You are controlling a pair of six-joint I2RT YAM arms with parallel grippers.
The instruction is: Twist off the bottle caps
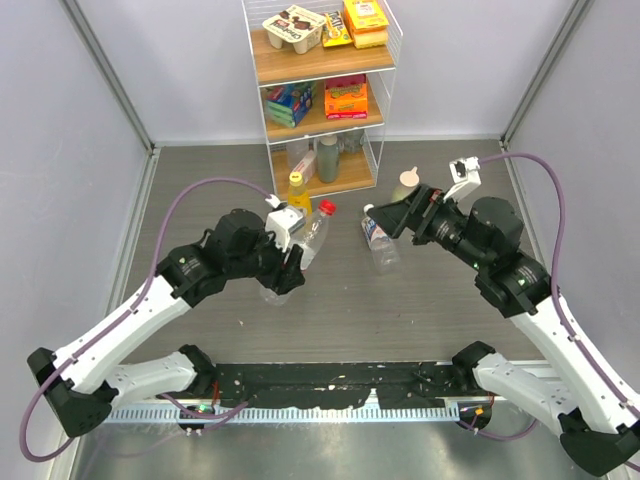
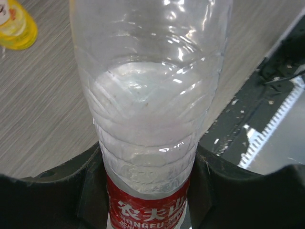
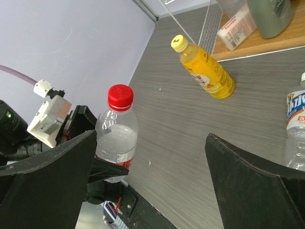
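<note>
Left pincer (image 2: 147, 193) clamps the thin, likely crushable red-label bottle (image 2: 147, 109); wide-spread right pincer (image 3: 150, 143) should take its small red cap (image 3: 120, 97).

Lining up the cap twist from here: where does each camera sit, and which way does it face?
Top external: above and behind the arms, looking down the table toward the rack; both arms show.
Left wrist: looks along the red-label bottle, clamped between the left fingers.
Right wrist: faces left across the table, between the open right fingers, toward the red cap.
Shared: all three show that bottle.
</note>
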